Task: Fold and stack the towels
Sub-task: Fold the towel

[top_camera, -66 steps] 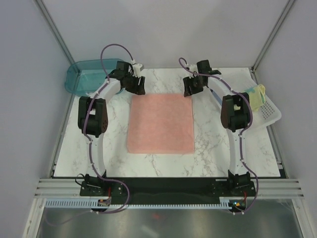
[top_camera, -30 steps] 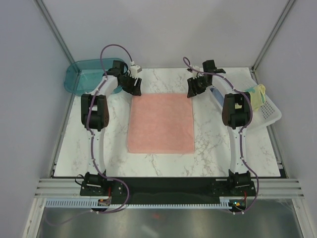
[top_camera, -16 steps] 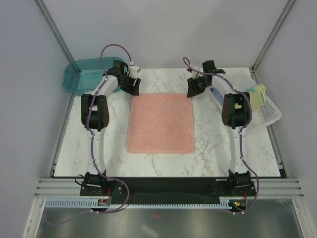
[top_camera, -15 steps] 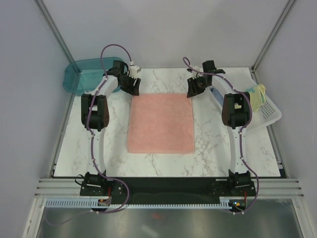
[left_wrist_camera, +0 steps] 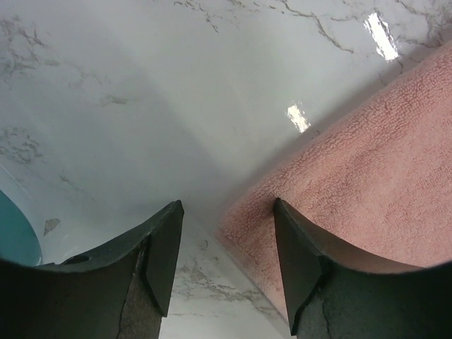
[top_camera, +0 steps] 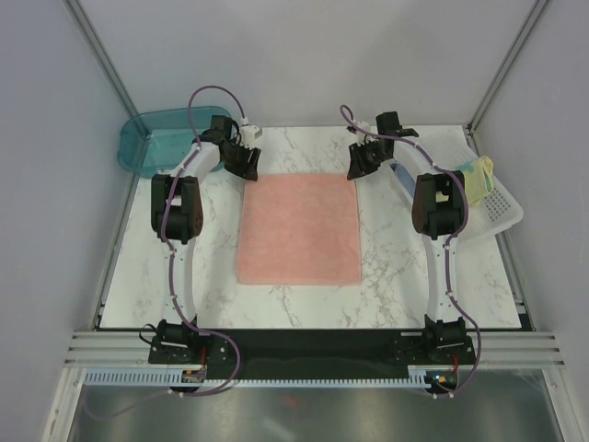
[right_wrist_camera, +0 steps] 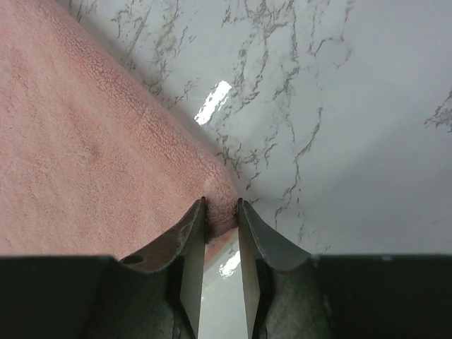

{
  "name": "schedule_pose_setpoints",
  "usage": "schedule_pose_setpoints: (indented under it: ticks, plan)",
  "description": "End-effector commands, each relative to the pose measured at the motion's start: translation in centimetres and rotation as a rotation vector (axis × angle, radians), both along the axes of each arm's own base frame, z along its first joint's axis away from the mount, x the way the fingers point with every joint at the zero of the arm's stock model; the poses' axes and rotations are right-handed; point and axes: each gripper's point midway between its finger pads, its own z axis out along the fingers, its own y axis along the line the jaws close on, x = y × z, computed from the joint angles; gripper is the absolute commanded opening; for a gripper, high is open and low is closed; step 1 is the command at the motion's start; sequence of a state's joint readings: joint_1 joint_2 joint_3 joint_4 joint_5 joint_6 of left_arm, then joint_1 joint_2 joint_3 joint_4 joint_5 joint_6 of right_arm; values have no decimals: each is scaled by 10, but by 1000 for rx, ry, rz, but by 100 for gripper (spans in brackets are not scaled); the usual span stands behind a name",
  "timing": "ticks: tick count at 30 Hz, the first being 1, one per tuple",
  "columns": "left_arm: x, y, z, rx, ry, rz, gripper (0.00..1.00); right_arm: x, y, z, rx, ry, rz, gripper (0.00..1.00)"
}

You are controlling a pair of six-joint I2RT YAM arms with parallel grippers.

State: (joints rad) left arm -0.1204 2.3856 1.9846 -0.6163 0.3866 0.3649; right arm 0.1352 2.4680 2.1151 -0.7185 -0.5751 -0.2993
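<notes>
A salmon-pink towel [top_camera: 299, 230] lies flat in the middle of the marble table. My left gripper [top_camera: 247, 166] is down at its far left corner and stands open. In the left wrist view the corner of the pink towel [left_wrist_camera: 367, 176] lies between the spread fingers of the left gripper [left_wrist_camera: 226, 205]. My right gripper [top_camera: 357, 168] is at the far right corner. In the right wrist view the right gripper [right_wrist_camera: 221, 203] has closed on the bunched tip of the pink towel [right_wrist_camera: 85, 141]. A pale yellow towel [top_camera: 479, 180] hangs on the white basket.
A teal plastic bin [top_camera: 156, 138] stands at the far left, just behind the left arm. The white perforated basket [top_camera: 504, 210] sits at the right table edge beside the right arm. Grey walls close in the back and sides.
The right gripper's jaws have narrowed onto the towel's far right corner. The left gripper has shifted slightly toward the far left corner and narrowed a little. The towel lies as before.
</notes>
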Motion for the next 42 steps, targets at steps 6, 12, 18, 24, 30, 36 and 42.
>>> schedule_pose_setpoints:
  ticks: [6,12,18,24,30,36,42]
  plan:
    - [15,1,40,10,-114,91,63,8,10,16,46,-55,28,24]
    - [14,-8,36,-27,-103,64,50,9,8,16,39,-63,25,6]
    - [13,-9,35,-31,-100,57,9,10,10,25,45,-78,25,0]
    - [18,-14,53,-72,-122,75,2,12,15,46,68,-109,13,0]
    - [16,-26,89,-158,-156,89,2,8,15,64,56,-152,-15,0]
    - [4,-24,109,-161,-191,100,2,-6,12,81,49,-181,-35,0]
    - [-7,-14,107,-142,-175,171,14,-20,13,86,74,-187,-45,0]
